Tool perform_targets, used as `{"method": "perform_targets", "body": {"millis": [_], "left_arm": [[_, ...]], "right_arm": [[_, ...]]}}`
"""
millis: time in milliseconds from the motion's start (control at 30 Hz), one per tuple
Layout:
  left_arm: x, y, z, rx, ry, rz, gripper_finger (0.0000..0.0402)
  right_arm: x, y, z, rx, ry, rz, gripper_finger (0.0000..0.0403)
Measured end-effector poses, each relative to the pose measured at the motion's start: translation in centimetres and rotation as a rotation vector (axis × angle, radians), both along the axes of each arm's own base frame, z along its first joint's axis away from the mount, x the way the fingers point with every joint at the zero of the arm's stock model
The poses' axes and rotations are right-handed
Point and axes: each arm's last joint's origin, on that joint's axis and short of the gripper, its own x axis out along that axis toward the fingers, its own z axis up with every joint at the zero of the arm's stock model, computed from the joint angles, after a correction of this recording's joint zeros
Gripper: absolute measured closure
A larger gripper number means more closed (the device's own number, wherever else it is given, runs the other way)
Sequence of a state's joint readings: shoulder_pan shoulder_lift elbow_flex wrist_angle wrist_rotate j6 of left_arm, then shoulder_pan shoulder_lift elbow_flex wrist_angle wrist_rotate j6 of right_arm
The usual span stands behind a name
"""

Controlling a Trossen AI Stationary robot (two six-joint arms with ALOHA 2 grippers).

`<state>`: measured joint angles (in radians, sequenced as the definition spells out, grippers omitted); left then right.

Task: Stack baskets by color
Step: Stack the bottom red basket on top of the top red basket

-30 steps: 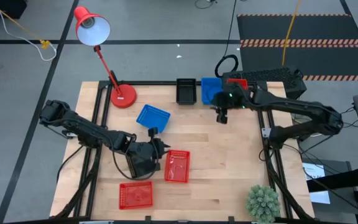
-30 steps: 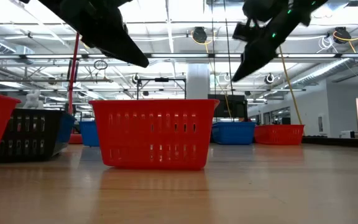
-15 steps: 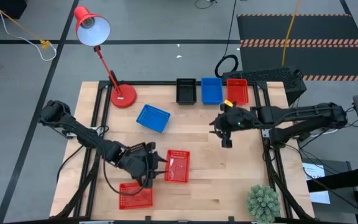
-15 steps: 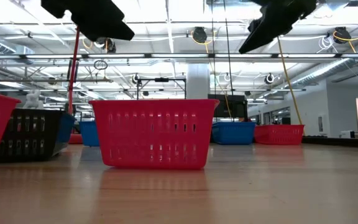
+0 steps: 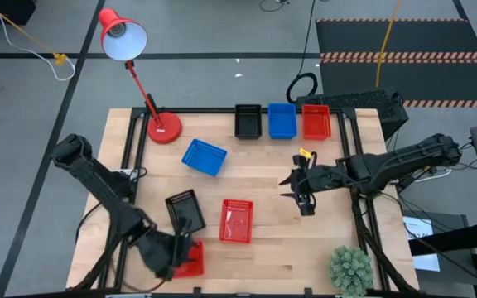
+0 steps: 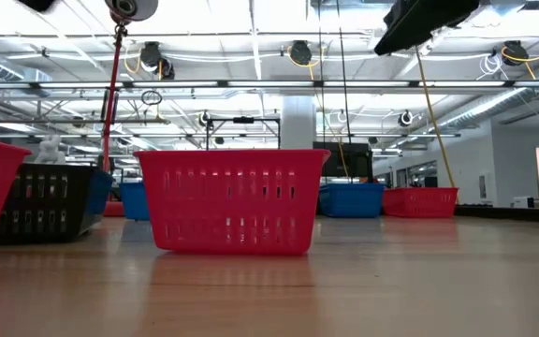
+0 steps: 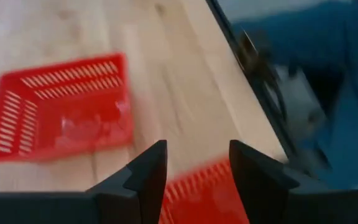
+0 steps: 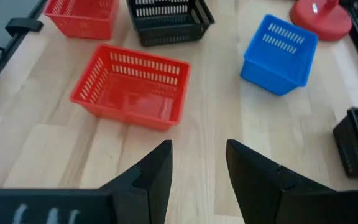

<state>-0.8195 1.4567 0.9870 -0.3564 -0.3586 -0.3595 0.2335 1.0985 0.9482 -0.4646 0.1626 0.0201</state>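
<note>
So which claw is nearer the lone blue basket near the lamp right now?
Right, though not by much. The left claw sits at the table's front edge over a red basket; the right claw is to the right of the blue basket.

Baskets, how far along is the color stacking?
Started: a black basket, blue basket and red basket line the back edge. In hand: nothing; the open left gripper hovers over the front red basket, right gripper waits. Left: loose blue basket, loose black basket, middle red basket.
</note>
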Motion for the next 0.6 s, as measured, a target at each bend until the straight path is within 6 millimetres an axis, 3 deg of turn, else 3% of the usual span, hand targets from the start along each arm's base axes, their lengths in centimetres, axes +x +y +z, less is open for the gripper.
{"method": "perform_targets", "body": {"millis": [300, 600], "left_arm": [[-3.9, -2.2, 0.3, 0.070, 0.207, -0.331, 0.0250], [-5.0, -3.1, -0.1, 0.118, 0.217, -0.503, 0.0254]], "right_arm": [[0.1, 0.2, 0.1, -0.017, -0.022, 0.002, 0.0257], [0.1, 0.2, 0.1, 0.002, -0.022, -0.011, 0.0257]]}}
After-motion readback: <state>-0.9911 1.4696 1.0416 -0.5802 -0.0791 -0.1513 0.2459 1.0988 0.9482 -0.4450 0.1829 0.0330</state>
